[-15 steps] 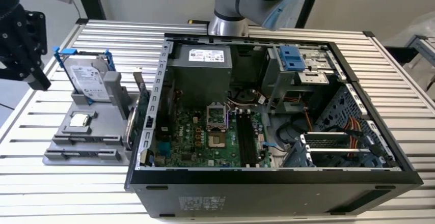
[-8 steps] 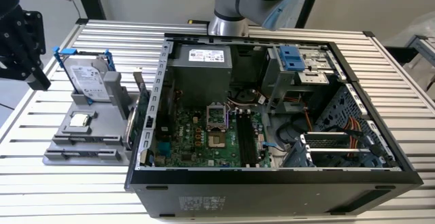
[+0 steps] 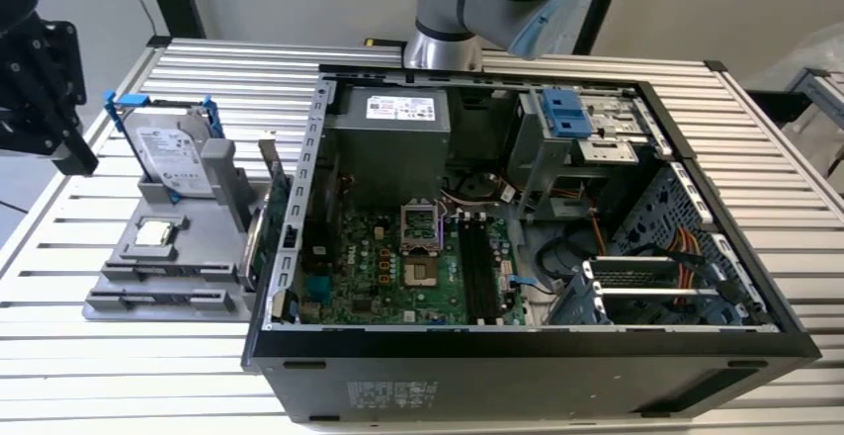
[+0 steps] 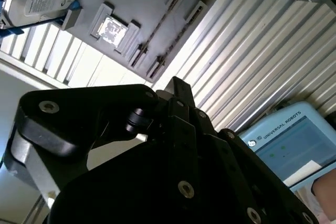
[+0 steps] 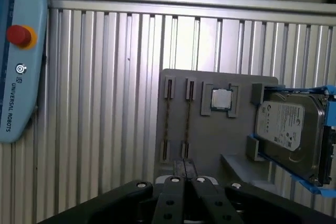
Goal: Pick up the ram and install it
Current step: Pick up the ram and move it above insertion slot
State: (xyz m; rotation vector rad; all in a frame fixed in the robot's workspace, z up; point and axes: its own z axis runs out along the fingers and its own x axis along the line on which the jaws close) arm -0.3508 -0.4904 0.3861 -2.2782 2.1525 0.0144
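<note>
A ribbed aluminium table (image 3: 106, 376) bears an open black computer case (image 3: 528, 376) and, beside it, a grey plastic holder tray (image 5: 210, 140). The black gripper (image 5: 184, 164) hovers over the tray, fingers pressed together, empty. The ram (image 5: 187, 124), a thin long stick, stands edgewise in the tray beside a twin stick (image 5: 167, 124).

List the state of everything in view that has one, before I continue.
gripper: shut, holding nothing.
ram sticks: two, standing on edge in slots of the gray tray, untouched.
processor chip: lying flat in its tray pocket.
hard drive: upright in its holder on the tray.
computer case: side panel off, interior exposed.
motherboard slots: look empty.
</note>
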